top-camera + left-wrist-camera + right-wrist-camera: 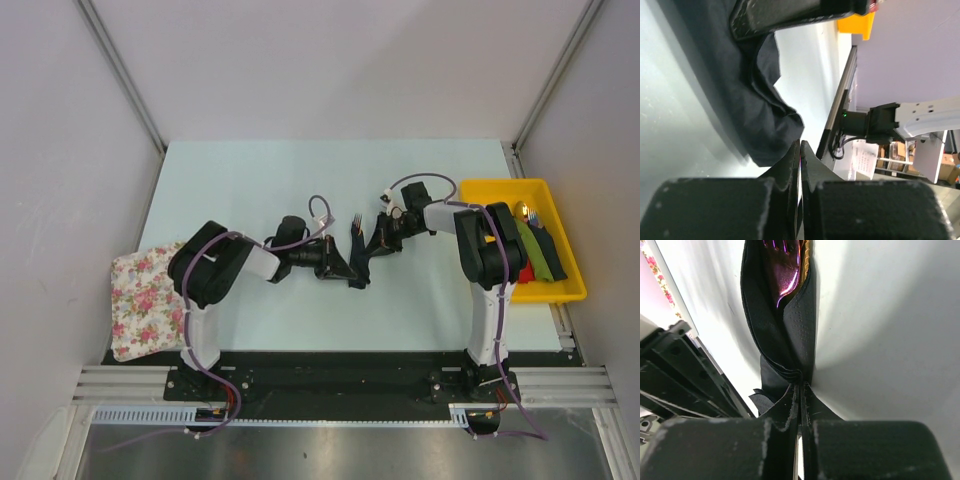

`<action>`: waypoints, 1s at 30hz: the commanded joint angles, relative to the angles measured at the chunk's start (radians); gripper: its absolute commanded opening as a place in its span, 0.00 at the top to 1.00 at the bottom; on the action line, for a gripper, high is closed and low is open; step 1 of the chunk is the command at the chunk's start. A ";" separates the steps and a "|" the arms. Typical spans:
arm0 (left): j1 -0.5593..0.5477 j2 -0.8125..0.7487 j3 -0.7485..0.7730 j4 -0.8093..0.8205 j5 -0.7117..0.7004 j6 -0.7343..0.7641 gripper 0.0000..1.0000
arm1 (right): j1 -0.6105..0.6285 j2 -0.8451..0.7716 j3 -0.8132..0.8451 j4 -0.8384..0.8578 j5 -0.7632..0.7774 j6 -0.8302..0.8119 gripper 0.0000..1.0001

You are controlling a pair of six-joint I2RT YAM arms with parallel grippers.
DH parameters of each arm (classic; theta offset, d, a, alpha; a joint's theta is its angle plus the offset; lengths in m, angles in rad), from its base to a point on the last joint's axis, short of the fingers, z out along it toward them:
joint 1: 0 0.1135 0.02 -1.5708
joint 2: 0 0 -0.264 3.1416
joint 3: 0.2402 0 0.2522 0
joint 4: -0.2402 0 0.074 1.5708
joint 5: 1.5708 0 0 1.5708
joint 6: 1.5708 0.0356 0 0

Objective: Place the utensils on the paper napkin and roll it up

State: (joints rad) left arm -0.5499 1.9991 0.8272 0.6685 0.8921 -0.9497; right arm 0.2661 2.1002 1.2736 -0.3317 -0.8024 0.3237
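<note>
The black paper napkin (356, 272) lies partly folded into a narrow bundle at the table's middle, between my two grippers. The utensils lie inside it; silvery fork tines (357, 218) stick out at its far end. In the right wrist view the napkin (801, 320) wraps a shiny utensil (785, 265) with an orange edge. My right gripper (802, 386) is shut on the napkin's gathered folds, and it also shows in the top view (372, 245). My left gripper (800, 146) is shut, with nothing visible between its fingers, beside the napkin's crumpled end (752, 95); in the top view it (338, 264) sits at the napkin's left.
A yellow tray (560, 290) at the right holds red and green rolled napkins with gold cutlery. A floral cloth (140, 300) lies at the near left edge. The tray's corner (860, 25) shows in the left wrist view.
</note>
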 commanded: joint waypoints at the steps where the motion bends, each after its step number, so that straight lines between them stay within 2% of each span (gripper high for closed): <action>1: -0.008 0.026 0.036 -0.033 -0.022 0.063 0.96 | 0.012 0.034 -0.003 0.026 0.040 0.008 1.00; 15: -0.033 0.066 0.090 0.008 -0.030 0.038 0.96 | 0.022 0.034 0.003 0.037 0.048 0.021 1.00; 26: -0.028 0.136 0.064 -0.089 -0.061 0.091 1.00 | 0.012 0.021 0.010 0.045 0.011 0.035 1.00; 29: -0.018 0.156 0.059 -0.093 -0.065 0.089 1.00 | -0.007 0.011 0.013 0.054 -0.024 0.054 0.93; 30: -0.015 0.158 0.059 -0.099 -0.065 0.092 1.00 | -0.011 0.004 0.016 0.056 -0.038 0.055 0.78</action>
State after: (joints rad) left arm -0.5777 2.1105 0.9009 0.6388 0.8642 -0.9154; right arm 0.2676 2.1021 1.2739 -0.3202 -0.8108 0.3622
